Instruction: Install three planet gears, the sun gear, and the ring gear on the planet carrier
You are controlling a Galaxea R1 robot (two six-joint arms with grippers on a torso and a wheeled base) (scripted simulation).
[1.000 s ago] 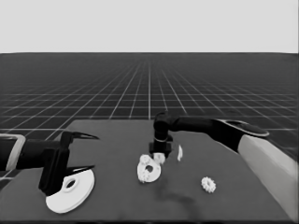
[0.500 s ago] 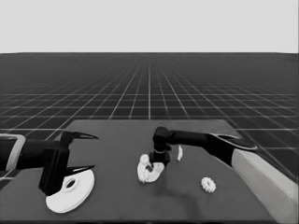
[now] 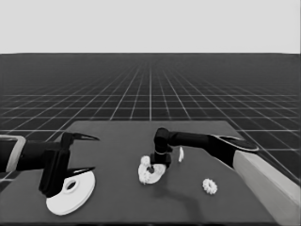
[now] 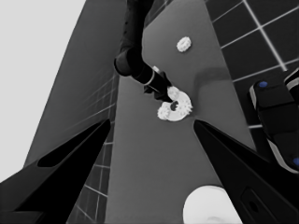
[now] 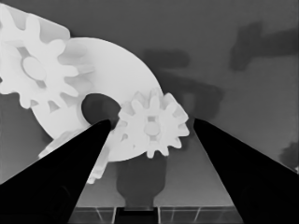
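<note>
So the right gripper (image 3: 151, 167) sits right over the smaller round part (image 3: 149, 174) mid-table, fingers spread wide around a gear (image 5: 152, 129) that looks freshly seated, not gripped. I count three gears on it, one loose gear (image 3: 209, 186) off to its right, and a thin white piece (image 3: 180, 154) just behind. The left gripper (image 3: 84, 153) waits wide open over the larger round part (image 3: 70, 194), well left of it.
</note>
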